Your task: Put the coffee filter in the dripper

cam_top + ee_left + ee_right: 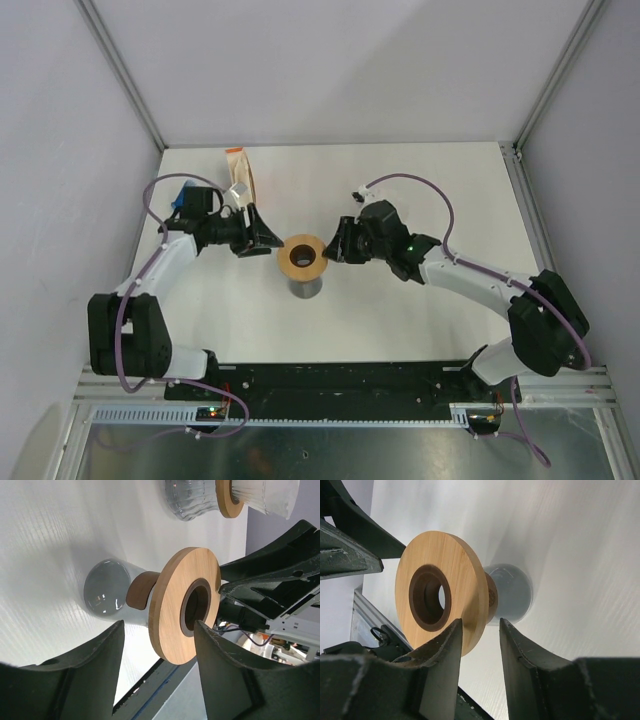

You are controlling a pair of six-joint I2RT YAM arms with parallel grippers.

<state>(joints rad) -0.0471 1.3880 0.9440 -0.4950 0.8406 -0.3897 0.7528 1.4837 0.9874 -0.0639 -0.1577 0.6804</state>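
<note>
Wood-collared dripper [301,258] upright, dead ahead between left hand [264,238] and right hand [335,244] (both released, empty); filter unseen.

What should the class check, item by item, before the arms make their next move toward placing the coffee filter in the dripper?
1. Dripper upright on the table, between the two arms: ok.
2. Opening of its wooden ring unblocked: ok.
3. Filter seated in the dripper: not ok, none in it.
4. Left gripper open and empty: ok.
5. Right gripper carrying a filter: not ok, its jaws stand apart with nothing between them.
6. Filter located: cannot tell. A brown pack lies at the back beside the left arm, its contents unclear.
</note>
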